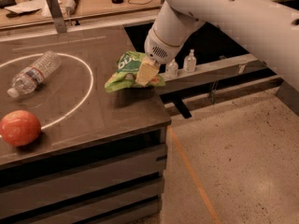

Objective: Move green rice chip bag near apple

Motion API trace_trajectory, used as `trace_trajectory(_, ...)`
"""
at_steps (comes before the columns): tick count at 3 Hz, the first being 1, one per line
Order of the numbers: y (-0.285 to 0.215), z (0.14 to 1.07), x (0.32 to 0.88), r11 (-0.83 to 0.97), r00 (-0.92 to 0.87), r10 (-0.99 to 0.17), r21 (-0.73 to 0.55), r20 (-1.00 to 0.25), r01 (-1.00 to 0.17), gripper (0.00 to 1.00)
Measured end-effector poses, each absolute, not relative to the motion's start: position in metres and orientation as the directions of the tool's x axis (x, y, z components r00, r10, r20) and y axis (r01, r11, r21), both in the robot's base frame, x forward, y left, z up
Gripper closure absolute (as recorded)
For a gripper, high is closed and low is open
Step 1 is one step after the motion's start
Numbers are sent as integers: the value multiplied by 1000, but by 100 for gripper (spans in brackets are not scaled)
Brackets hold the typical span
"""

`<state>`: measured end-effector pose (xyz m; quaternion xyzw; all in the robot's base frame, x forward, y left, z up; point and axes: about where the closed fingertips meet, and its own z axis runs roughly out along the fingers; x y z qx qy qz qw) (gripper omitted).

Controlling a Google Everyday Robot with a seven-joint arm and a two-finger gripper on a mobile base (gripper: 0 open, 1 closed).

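Camera view: apple [19,128] at left front; green rice chip bag [122,69] well apart, by the counter's [103,113] right edge.
Gripper [146,73] is clamped on the bag's right side. The bag looks light, crinkly and slippery, so a pinched fold probably holds best.
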<state>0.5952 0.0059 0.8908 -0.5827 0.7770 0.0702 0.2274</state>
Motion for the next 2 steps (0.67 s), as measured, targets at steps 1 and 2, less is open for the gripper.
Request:
trace_trajectory(1,2,904,578,271,-142,-877,-230,-460,-935,100)
trace_trajectory(2,0,910,570,254,-102,-876,-270,-472,-929,100)
